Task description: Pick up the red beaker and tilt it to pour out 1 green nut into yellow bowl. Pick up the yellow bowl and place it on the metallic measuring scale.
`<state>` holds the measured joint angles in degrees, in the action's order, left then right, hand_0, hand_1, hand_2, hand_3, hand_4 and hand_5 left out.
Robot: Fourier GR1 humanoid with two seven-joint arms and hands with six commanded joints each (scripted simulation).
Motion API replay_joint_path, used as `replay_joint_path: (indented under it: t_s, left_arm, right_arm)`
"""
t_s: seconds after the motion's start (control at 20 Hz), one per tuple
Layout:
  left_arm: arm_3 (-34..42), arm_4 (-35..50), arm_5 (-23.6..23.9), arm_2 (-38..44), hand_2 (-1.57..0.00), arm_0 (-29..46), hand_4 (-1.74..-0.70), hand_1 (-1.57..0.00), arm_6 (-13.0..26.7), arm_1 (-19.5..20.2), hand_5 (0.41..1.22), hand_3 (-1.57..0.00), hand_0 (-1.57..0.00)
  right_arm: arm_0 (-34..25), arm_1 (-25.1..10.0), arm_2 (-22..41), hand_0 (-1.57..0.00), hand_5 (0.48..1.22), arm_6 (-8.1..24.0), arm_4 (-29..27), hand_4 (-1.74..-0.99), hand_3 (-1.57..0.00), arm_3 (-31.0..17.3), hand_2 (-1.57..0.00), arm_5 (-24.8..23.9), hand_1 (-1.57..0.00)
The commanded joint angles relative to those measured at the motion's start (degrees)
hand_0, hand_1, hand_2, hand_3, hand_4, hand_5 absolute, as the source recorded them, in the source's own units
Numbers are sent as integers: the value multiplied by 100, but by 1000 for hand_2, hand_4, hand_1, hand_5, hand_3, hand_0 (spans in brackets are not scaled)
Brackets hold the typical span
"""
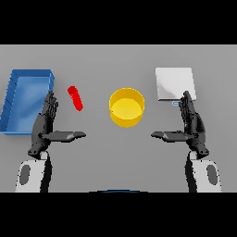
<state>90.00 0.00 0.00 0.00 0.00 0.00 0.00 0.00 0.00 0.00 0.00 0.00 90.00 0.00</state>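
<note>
The red beaker [75, 98] stands upright on the grey table, left of centre. A yellow bowl [126, 107] stands in the middle; I cannot make out any nut in it. The metallic measuring scale [174, 83], a pale square plate, sits at the back right. My left hand [46, 124] is open, fingers straight and thumb pointing inward, just left of and nearer than the beaker, apart from it. My right hand [190, 124] is open the same way, in front of the scale and right of the bowl, holding nothing.
A blue open tray [26, 100] lies at the far left, right behind and beside my left hand.
</note>
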Motion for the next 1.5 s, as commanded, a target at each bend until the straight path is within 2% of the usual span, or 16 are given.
replay_joint_path:
  t_s: [0.0,0.25,0.3,0.35,0.45,0.6,0.65,0.75,0.85,1.0,1.2,1.35,1.45]
  left_arm:
    - [-4,16,-3,19,1,-5,-1093,1,2,18,623,1,1]
    - [-67,168,-113,195,1,-71,-1093,1,24,226,623,1,1]
    - [225,-117,-118,-22,1,225,-1093,1,-212,308,623,1,1]
    - [405,-331,-119,-174,1,433,-1094,1,-344,360,620,1,1]
    - [615,-544,-48,-300,1,599,-1093,1,-252,395,615,1,1]
    - [727,-677,-7,-416,1,603,-1096,1,-33,372,616,1,1]
    - [662,-688,-6,-394,1,576,-1094,1,43,397,613,1,1]
    - [425,-797,32,-415,1,335,-1090,1,157,387,612,1,1]
    - [74,-851,23,-365,1,73,-1106,1,-8,433,623,1,1]
    - [-370,-910,109,-333,1,-293,-1139,1,-261,334,636,1,1]
    - [-1113,-997,323,-138,1,-876,-1150,1,-327,315,632,1,1]
    - [-1692,-916,296,13,1,-1295,-1163,1,-452,320,631,1,1]
    - [-2132,-925,360,84,1,-1557,-1180,1,-688,248,635,1,1]
  right_arm:
    - [3,1,0,1,660,-3,-2,-1128,1,3,1,-5,1]
    - [27,-40,-26,1,660,-33,-36,-1128,1,15,1,28,1]
    - [262,-172,298,1,660,-624,607,-1128,1,225,1,-107,1]
    - [402,-223,535,1,663,-818,1018,-1128,1,415,1,-194,1]
    - [619,-250,743,1,666,-849,1443,-1126,1,557,1,-324,1]
    - [707,-258,820,1,659,-722,1624,-1112,1,660,1,-389,1]
    - [698,-247,794,1,660,-775,1514,-1120,1,681,1,-339,1]
    - [731,-187,856,1,653,-727,1529,-1123,1,769,1,-335,1]
    - [722,-202,850,1,650,-565,1600,-1130,1,760,1,-373,1]
    - [669,-201,758,1,653,-604,1368,-1171,1,787,1,-285,1]
    - [629,-243,692,1,664,-608,1263,-1213,1,750,1,-223,1]
    - [557,-248,672,1,666,-656,1258,-1230,1,682,1,-228,1]
    - [597,-252,679,1,668,-702,1269,-1239,1,710,1,-229,1]
